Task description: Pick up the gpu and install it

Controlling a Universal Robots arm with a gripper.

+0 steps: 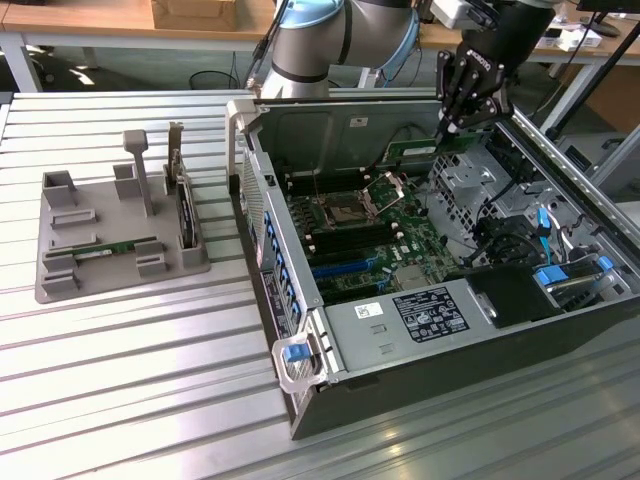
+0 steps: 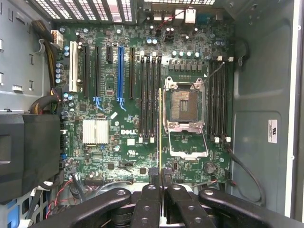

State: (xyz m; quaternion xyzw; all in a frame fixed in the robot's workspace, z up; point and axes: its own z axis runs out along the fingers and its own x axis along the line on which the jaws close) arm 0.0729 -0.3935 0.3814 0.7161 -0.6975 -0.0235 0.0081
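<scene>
One gpu (image 2: 160, 137) sits pinched edge-on in my end effector (image 2: 160, 176), held above the motherboard (image 2: 123, 95), its free end toward 12 o'clock.

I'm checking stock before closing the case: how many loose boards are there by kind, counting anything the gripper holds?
Green sticks: 2, the gpu in the gripper and a spare stick on the grey holder
Dark upright card: 1
Total: 3

Ribbed metal table (image 1: 120, 380), shiny; glossy green motherboard (image 2: 142, 142).
</scene>
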